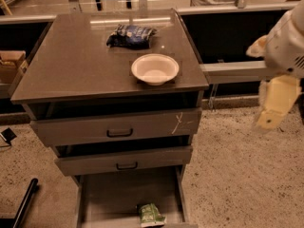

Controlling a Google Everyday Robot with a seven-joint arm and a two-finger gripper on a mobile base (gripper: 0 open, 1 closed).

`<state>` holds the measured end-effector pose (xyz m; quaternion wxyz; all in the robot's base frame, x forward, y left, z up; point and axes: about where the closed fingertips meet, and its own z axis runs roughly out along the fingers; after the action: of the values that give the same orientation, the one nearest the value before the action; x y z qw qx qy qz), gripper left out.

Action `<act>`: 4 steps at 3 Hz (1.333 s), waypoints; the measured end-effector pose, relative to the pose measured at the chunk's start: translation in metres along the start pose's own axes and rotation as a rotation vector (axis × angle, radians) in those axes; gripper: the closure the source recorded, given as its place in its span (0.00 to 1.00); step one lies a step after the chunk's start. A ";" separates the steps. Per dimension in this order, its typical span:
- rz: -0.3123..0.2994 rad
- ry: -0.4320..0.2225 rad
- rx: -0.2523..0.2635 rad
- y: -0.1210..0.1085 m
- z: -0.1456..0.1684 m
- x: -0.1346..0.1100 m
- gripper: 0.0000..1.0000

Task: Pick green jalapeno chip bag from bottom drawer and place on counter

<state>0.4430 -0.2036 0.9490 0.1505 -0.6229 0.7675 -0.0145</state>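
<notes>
Robot test lab: speckled floor (237, 175), drawer cabinet (114, 127) at centre, box (10, 65) at 9 o'clock, gripper (274, 106) at 3 o'clock.

Glossy counter (71, 65); plastic gripper (274, 106) far right

On your counter (71, 65) you have a dark blue bag (130, 35) lying near the back edge and a white bowl (155, 69) upright nearer the front right, the two apart. Your end effector (268, 118) hangs beyond the counter's right side.
</notes>
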 end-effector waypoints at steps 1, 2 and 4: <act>-0.059 -0.053 -0.057 0.021 0.068 -0.003 0.00; -0.178 -0.068 -0.075 0.051 0.134 -0.006 0.00; -0.261 -0.095 -0.090 0.073 0.154 -0.011 0.00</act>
<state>0.4138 -0.1516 0.7893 0.1556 -0.7234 0.6720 0.0300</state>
